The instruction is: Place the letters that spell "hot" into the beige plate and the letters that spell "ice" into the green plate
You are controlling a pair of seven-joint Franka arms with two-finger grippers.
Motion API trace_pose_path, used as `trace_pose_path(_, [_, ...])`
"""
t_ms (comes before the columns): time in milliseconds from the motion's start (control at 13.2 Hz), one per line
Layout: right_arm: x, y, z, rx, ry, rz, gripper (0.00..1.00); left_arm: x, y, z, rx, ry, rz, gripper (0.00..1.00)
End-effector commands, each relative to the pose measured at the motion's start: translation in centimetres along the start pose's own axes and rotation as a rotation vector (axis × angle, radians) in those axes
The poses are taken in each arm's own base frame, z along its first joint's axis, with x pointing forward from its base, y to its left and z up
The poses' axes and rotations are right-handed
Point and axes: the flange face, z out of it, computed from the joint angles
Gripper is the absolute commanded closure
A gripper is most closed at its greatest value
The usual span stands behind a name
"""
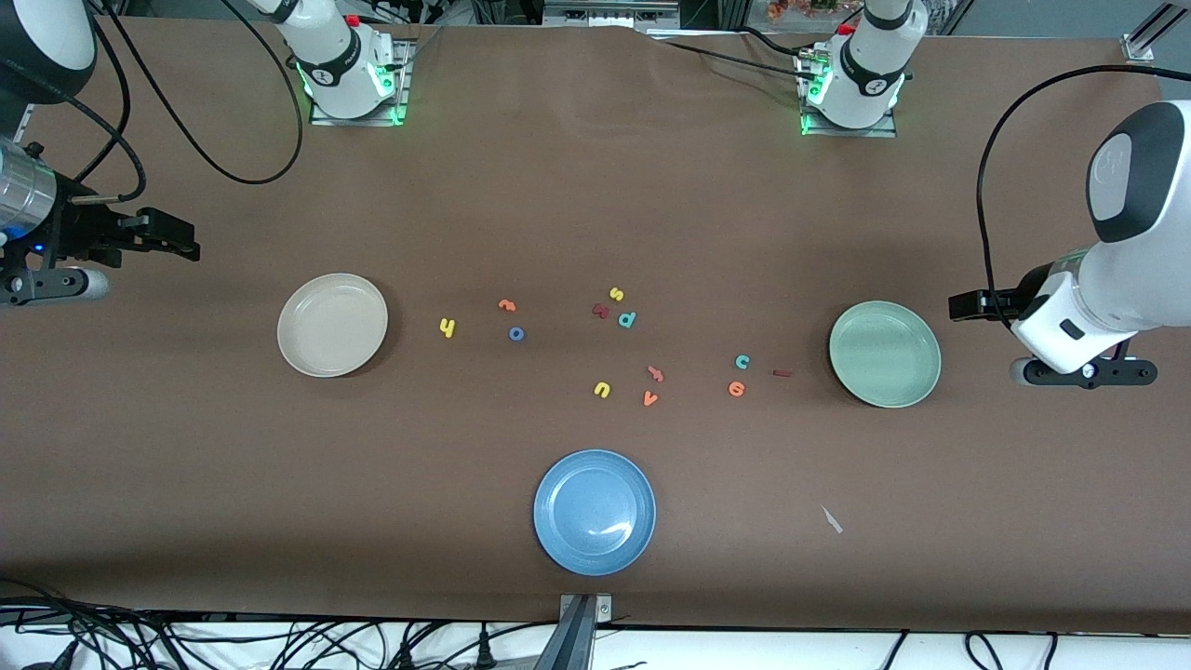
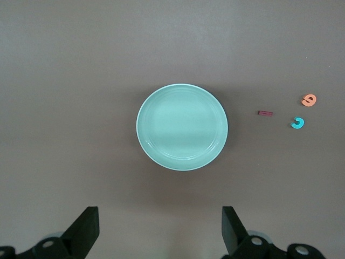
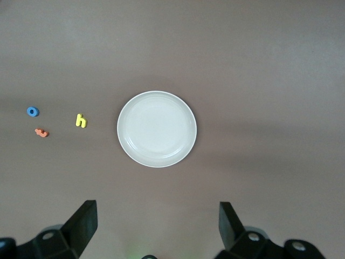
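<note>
**Ana:** Letters for "hot" lay loose on the brown surface [image 1: 595, 186]: the yellow "h" [image 1: 448, 327] nearest the beige plate [image 1: 332, 325], then the blue "o" [image 1: 516, 333] and the orange "t" [image 1: 507, 304] just beside each other. Open room lay between the "h" and the plate's rim.

**Ben:** And "ice"?

**Ana:** Near the green plate [image 1: 884, 354]: the dark red "i" [image 1: 782, 373] closest to it, the teal "c" [image 1: 742, 361] and orange "e" [image 1: 736, 389] a little farther toward the middle. The bar's long axis pointed at the plate's rim.

**Ben:** Anything crowding them?

**Ana:** A cluster in the middle, apart from both sets: yellow "s" [image 1: 616, 294], teal "p" [image 1: 627, 319], a chunky dark red letter [image 1: 601, 311], yellow "u" [image 1: 602, 390], orange "v" [image 1: 650, 399], and a pinkish letter [image 1: 656, 374] too small to read. The blue plate [image 1: 595, 512] sat near the front edge.

**Ben:** Arms?

**Ana:** Both waited at the table's ends. The right gripper [image 3: 156, 226] hung beside the beige plate, the left gripper [image 2: 160, 229] beside the green one, each with fingers spread wide and holding nothing. Both wrists were partly cut off in the front view.
</note>
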Motion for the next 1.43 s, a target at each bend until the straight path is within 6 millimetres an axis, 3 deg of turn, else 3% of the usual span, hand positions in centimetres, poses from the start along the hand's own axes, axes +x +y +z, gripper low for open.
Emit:
trace_pose_path(0, [0.15,0.43,-0.65,0.008,0.011,-0.012,0.0,-0.89,-0.35,-0.69,-0.003,0.013,0.042,0.0])
trace_pose_path(453, [0.16,0.25,-0.65,0.008,0.011,-0.031,0.0,-1.45,-0.35,-1.47,-0.047,0.024,0.059,0.0])
trace_pose_path(906, [0.24,-0.55,-0.73,0.008,0.014,-0.049,0.0,-1.39,-0.23,-1.34,-0.099,0.021,0.05,0.0])
trace_pose_path(1358, [0.21,-0.11,-0.73,0.009,0.014,-0.043,0.0,-1.21,-0.22,-1.1,-0.098,0.019,0.05,0.0])
